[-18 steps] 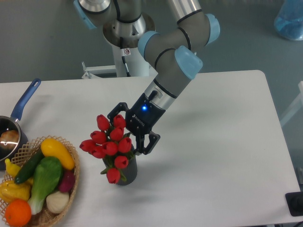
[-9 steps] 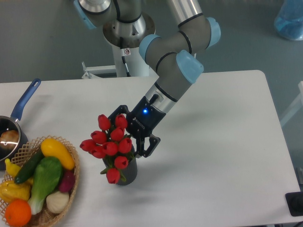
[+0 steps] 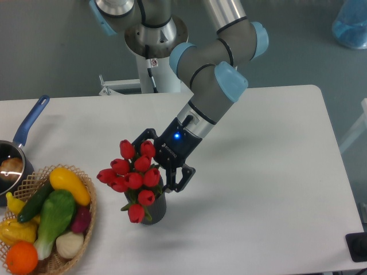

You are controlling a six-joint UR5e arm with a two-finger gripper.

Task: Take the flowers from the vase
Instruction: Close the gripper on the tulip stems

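Since one second ago the gripper (image 3: 162, 163) has shifted a little to the right and down, and the flowers (image 3: 133, 175) have hardly moved.

At the far left edge a saucepan (image 3: 12, 161) with a blue handle stands on the white table (image 3: 269, 172). Just below it is a wicker basket (image 3: 87, 220) filled with vegetables and fruit: a yellow squash (image 3: 69, 185), a green leafy vegetable (image 3: 54, 219), a dark cucumber (image 3: 34, 202) and an orange (image 3: 22, 257) can be seen.

To the right of the basket, near the middle of the table, stands the vase (image 3: 155, 206), dark and upright. The red tulips are in it, with their heads above the rim and one head hanging low in front of the vase.

The black claw is just behind and to the right of the blooms. Its fingers are spread apart, one finger (image 3: 143, 137) at the upper side of the bunch and the other at the lower right. The red heads lie between them, but I cannot tell if the fingers touch the stems.

From the claw the grey arm (image 3: 215, 91) with blue joint caps rises to the upper middle.
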